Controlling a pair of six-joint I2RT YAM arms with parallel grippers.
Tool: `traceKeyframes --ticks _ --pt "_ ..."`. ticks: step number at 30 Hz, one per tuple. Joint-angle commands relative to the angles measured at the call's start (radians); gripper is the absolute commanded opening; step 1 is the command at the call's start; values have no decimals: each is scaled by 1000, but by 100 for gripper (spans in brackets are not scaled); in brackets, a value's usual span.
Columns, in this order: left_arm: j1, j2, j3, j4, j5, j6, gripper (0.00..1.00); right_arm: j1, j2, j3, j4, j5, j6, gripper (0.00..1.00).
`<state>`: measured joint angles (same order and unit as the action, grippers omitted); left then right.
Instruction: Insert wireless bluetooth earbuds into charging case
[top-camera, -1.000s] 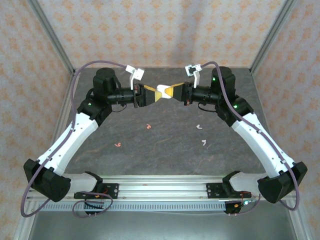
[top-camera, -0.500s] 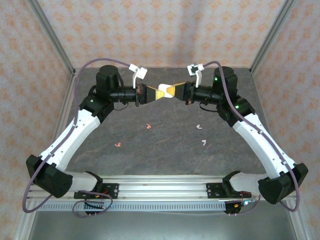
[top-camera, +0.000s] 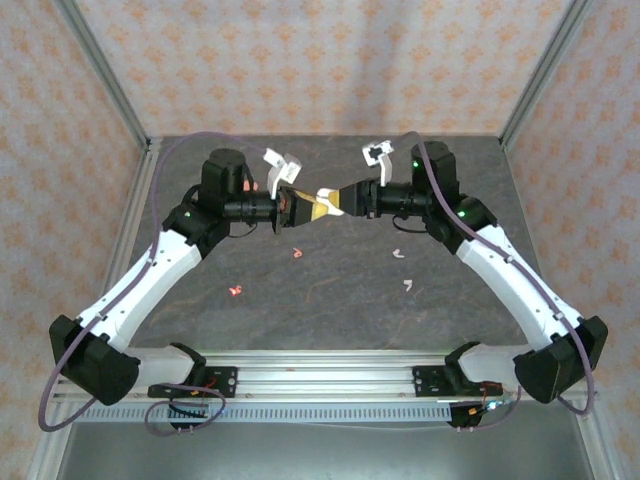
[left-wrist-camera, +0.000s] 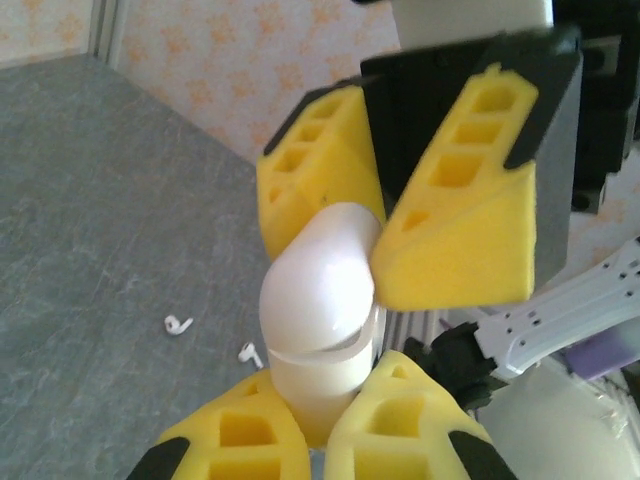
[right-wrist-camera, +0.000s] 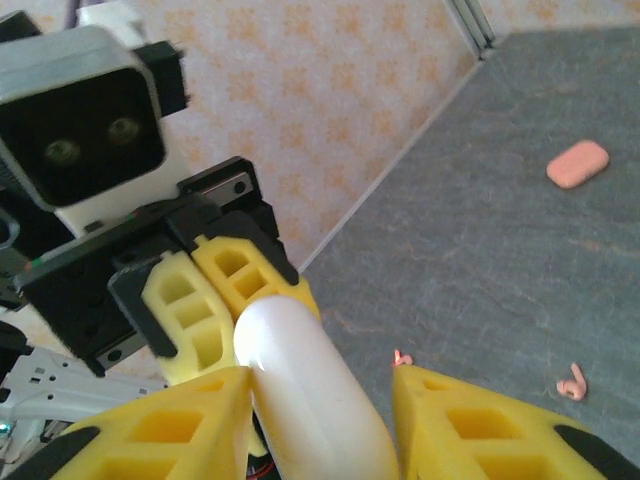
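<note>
Mid-frame on the grey stone-look desk (top-camera: 330, 320) lie two tiny coral-pink stemmed earbuds (top-camera: 236, 291) and two white stemmed earbuds (top-camera: 408, 285), well below both hands. At upper centre, the left hand (top-camera: 307, 207) clamps the glossy white rounded charging case (left-wrist-camera: 320, 290). The right hand (top-camera: 340, 200) has its jaws apart around the case's other end.

I have the case (top-camera: 322, 197) off the table (top-camera: 340, 310), between the left gripper (top-camera: 303, 207) and right gripper (top-camera: 340, 200). Nearer me lie two left earbuds (top-camera: 297, 253) and two right earbuds (top-camera: 398, 252). From the right wrist, a second case (right-wrist-camera: 578, 163) lies past the left earbuds.
</note>
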<state>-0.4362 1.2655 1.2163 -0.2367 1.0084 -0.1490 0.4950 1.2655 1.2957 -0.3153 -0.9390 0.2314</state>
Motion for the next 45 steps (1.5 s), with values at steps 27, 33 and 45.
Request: traceKeyframes --ticks 27,33,45 --pt "-18 -196 -347 232 -273 174 0 -80 26 60 -373 386 108 52" --pt "-18 -232 -416 253 -299 197 0 -92 92 49 -481 585 76 50" --pt "-19 -286 -497 280 -329 172 0 -103 454 111 -646 775 -97 51"
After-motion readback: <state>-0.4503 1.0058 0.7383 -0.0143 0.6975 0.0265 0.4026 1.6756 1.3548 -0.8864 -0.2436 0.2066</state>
